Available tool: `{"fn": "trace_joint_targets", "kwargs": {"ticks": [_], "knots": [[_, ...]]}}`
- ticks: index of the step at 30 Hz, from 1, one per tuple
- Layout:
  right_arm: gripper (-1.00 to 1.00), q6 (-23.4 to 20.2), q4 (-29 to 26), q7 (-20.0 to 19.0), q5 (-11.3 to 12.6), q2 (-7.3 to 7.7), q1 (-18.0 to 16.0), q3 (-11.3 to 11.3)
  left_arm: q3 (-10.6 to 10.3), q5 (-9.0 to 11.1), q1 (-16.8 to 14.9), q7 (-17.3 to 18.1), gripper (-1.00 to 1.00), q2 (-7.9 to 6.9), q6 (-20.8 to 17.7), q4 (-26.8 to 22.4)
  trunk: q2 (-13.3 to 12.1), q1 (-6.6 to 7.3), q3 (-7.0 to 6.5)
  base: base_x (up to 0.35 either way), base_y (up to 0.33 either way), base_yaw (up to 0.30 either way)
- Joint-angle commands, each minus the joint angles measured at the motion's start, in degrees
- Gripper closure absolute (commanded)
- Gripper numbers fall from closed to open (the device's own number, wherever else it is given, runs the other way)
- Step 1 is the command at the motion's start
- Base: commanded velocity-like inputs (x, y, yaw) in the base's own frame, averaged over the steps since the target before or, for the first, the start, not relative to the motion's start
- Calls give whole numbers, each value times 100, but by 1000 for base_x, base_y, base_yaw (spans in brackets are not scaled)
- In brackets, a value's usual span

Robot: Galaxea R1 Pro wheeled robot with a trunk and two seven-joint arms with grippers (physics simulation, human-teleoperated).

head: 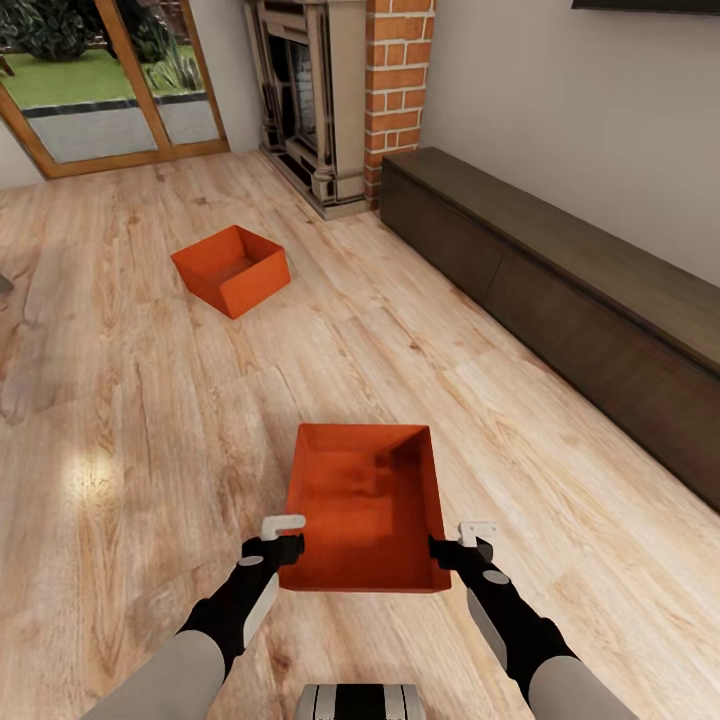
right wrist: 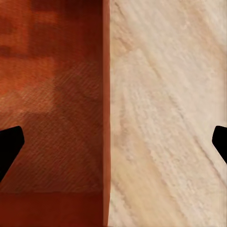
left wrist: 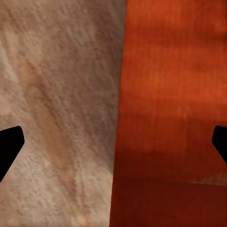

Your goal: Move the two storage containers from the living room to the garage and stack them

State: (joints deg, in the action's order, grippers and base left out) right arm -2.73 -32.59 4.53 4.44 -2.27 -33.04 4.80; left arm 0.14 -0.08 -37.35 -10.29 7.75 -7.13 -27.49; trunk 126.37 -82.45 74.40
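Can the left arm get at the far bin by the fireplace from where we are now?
Probably not. The far bin sits well beyond the left gripper, which is at the near bin with its fingers straddling that bin's side wall. The wood floor between is free, so driving closer looks needed.

The light wood plank floor [head: 130, 420] of the living room carries one orange-red open-topped plastic bin [head: 231, 268] near the brick-and-stone fireplace [head: 340, 100], and a long dark wooden cabinet [head: 560, 290] stands along the wall.
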Motion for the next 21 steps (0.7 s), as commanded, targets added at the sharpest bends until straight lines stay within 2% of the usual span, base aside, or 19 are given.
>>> {"fn": "trace_joint_targets", "kwargs": {"ticks": [1, 15, 21], "knots": [[-100, -29, -11, 47, 47, 9, 1, 39, 0, -1, 0, -14, -100, 4, -34, -11, 43, -22, 22, 0, 0, 0], [-100, -20, -11, 47, 48, -10, 1, 39, 0, -1, 0, -16, -100, -2, -34, -27, 604, -329, 273, 0, 0, 0], [-100, -23, -7, 44, 50, -17, 1, 54, 1, -1, 0, -17, -100, -2, -34, -39, 604, -329, 273, 0, 0, 0]]}}
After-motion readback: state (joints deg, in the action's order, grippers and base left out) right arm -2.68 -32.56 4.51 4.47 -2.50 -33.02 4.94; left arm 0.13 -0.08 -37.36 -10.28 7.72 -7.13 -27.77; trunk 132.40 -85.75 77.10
